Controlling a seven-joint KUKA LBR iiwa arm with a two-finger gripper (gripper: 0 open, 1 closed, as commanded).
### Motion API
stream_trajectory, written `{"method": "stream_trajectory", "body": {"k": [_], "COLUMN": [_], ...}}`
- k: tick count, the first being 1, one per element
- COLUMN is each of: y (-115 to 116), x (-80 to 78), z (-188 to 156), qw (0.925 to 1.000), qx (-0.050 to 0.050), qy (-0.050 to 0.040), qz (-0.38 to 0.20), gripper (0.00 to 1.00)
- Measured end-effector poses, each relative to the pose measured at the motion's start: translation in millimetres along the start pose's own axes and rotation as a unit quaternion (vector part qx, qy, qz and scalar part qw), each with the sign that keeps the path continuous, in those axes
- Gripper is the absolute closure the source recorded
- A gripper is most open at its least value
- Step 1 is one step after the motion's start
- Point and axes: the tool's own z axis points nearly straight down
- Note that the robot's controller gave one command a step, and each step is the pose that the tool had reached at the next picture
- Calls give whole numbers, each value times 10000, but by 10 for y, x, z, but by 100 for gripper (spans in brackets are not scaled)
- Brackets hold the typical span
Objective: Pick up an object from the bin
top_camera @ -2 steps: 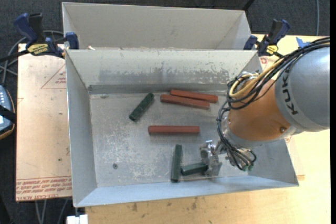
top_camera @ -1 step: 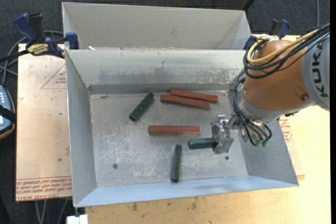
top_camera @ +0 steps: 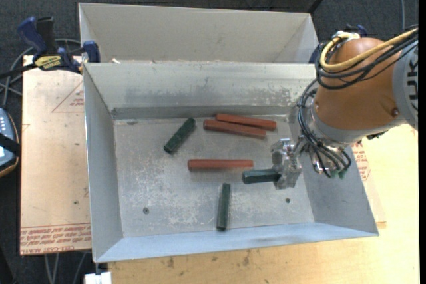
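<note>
Grey metal bin (top_camera: 100,163) w/ six little sticks lying flat on its floor. Most are well apart, so each has room round it.

Pincer (top_camera: 287,173) is low in the bin near the right wall, right at the right end of a short dark green stick (top_camera: 258,176). That stick lies across, left to right, so its end points at the arm, which comes in from that side. Prob. that's why this one is the pick: it's nearest & nothing lies on it. Can't tell how wide the pincer is open, or if it has hold of the stick yet. The stick looks flat on the floor.

Other things:
- A red-brown stick (top_camera: 220,164) is just left of it & a bit to the back, not touching.
- Two more red-brown sticks (top_camera: 246,122) lie side by side near the back wall.
- A dark green block (top_camera: 180,136) lies tilted toward the back left.
- A long dark green stick (top_camera: 223,207) lies near the front wall, pointing front to back.

Next, I think: grip the end & lift w/ care, as a hold at one end may let the stick tip.
</note>
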Motion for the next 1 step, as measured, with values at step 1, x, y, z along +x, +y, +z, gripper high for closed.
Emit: {"method": "stream_trajectory", "body": {"k": [1], "y": [453], "x": [144], "z": [-232], "qw": [9977], "qx": [-10], "qy": [9], "qz": [-673], "gripper": [100]}}
